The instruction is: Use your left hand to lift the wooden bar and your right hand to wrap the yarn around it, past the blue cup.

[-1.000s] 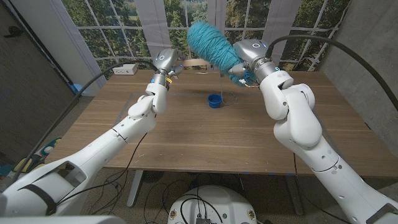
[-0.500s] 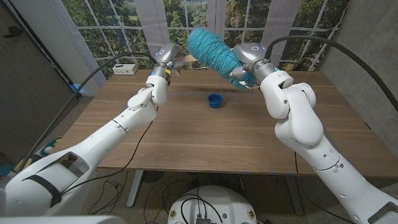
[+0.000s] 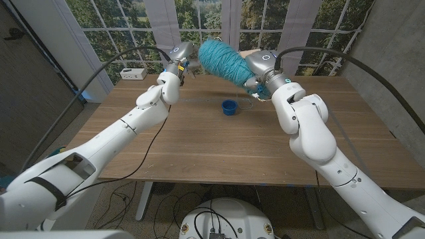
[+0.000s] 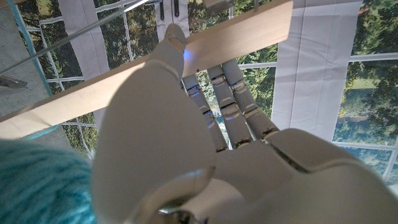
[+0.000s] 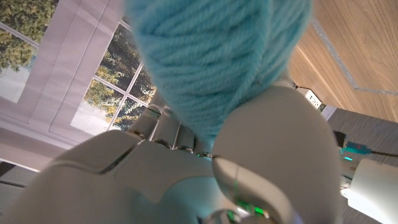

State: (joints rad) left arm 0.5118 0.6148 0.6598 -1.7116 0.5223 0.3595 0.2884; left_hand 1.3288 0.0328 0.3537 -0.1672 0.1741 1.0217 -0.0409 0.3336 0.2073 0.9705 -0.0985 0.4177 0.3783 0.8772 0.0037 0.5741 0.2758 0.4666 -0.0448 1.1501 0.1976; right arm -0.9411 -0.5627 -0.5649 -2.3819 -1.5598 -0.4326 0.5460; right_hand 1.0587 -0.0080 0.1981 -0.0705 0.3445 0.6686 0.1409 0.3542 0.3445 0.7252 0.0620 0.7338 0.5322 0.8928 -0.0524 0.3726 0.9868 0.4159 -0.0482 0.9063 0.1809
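My left hand (image 3: 180, 56) holds the pale wooden bar (image 4: 74, 96) up over the table's far side; in the left wrist view the thumb lies over the bar and the fingers (image 4: 233, 102) behind it. My right hand (image 3: 259, 69) grips a big teal yarn skein (image 3: 222, 60) by one end and holds it in the air right beside the left hand. The skein covers most of the bar in the head view, and it also shows as yarn (image 5: 211, 56) above my right hand (image 5: 186, 168). The blue cup (image 3: 229, 107) stands on the table (image 3: 199, 146) below the skein.
A white power strip (image 3: 135, 73) lies at the table's far left corner. A thin strand of yarn (image 5: 348, 71) runs across the wood near the cup. Windows with white blinds stand behind the table.
My left hand has lifted the bar higher and shifted right. This has closed the gap between the skein and the left hand, so the bar stretch between them is now covered.
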